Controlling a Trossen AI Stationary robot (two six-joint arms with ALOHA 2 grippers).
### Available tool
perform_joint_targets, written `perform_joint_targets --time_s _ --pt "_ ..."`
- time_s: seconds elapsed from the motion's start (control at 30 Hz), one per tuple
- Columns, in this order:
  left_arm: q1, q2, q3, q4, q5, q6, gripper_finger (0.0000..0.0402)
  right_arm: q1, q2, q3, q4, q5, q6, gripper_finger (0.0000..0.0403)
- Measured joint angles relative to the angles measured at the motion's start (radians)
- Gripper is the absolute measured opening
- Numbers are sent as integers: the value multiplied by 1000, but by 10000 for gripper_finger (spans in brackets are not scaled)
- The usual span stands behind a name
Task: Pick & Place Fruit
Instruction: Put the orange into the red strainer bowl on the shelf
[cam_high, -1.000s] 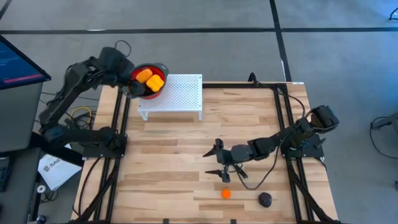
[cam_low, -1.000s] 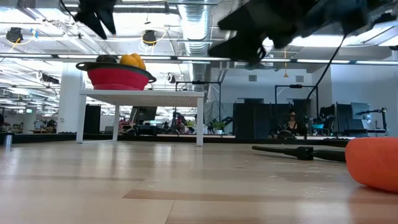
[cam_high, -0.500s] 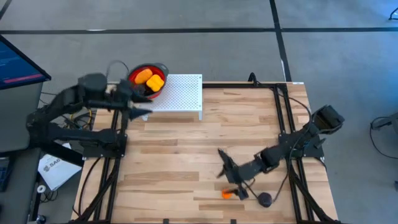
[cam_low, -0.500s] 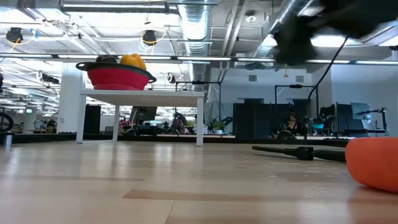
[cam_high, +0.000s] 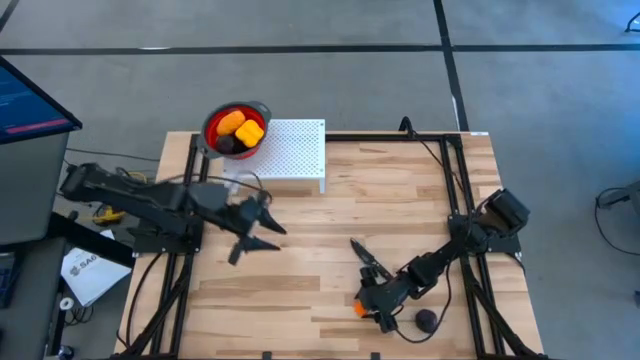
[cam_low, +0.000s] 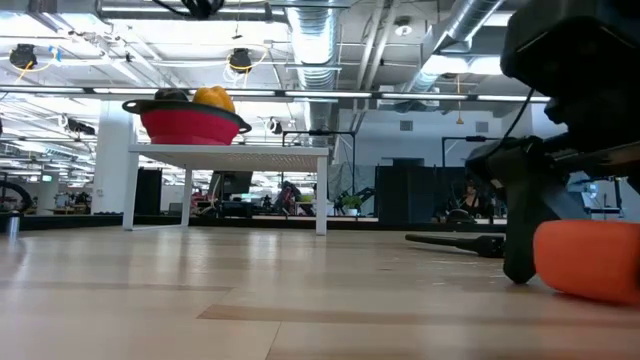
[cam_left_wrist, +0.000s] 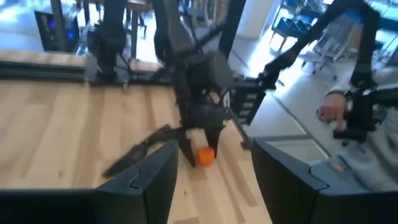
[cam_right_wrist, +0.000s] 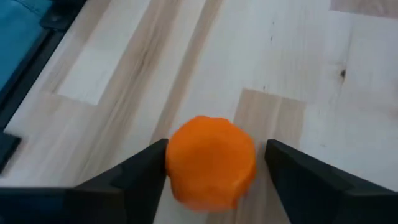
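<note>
An orange fruit (cam_high: 362, 310) (cam_right_wrist: 211, 163) lies on the table near its front edge. My right gripper (cam_high: 368, 303) (cam_right_wrist: 216, 146) is low over it and open, one finger on each side. A dark purple fruit (cam_high: 427, 320) lies just to the right of it. The red colander (cam_high: 211, 122) stands on a white perforated rack (cam_high: 290, 155) at the far left and holds yellow, orange and dark fruit. My left gripper (cam_high: 258, 244) (cam_left_wrist: 214, 149) hangs open and holds nothing over the table's left part, pointing toward the right arm. My right gripper comes slanting down from the table's right side, its fingers (cam_right_wrist: 134, 174) on either side of the orange fruit. One finger stands right at the fruit's side (cam_right_wrist: 171, 163); I cannot tell whether it touches. The fruit rests on the table.
A slim black knife (cam_high: 368, 255) (cam_low: 470, 241) lies on the table just beyond the right gripper. Black frame rails run along the left and right edges. In the left wrist view a person's hand (cam_left_wrist: 339, 118) shows beyond the table's right side.
My left gripper has swung away from the colander toward the table's near side and middle, sinking and tipping up to nearly level. My right gripper has gone down and toward the near edge, past the knife, until its fingers stand around the orange fruit.
</note>
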Motion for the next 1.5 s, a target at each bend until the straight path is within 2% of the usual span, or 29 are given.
perform_joint_targets --time_s 0.23,0.33,0.47,0.63,0.83,0.97,1.03,1.2,1.4,1.5 --pt "-94 162 -63 147 -149 20 189 -10 -5 18 -25 10 0 157" --pt "-130 245 -68 261 -171 123 186 -38 -43 19 -34 1 -5 119" --pt "-185 352 -68 465 -168 386 188 -96 -128 20 9 3 -105 119" --pt "-249 470 -68 682 -168 676 203 -183 -184 19 227 3 -272 170" --pt "-284 515 -68 751 -206 781 263 -280 -152 19 516 -57 -342 189" --pt "-312 515 -68 752 -311 891 306 -310 -125 19 628 -97 -318 179" --pt "-317 515 -68 747 -368 918 320 -320 -121 19 629 -104 -317 171" --pt "-343 515 -68 706 -542 863 332 -321 -121 18 570 -103 -281 151" --pt "-348 513 -68 565 -728 576 319 -300 -121 18 515 -103 -247 127" --pt "-344 513 -68 500 -769 455 310 -294 -121 18 486 -101 -236 116"
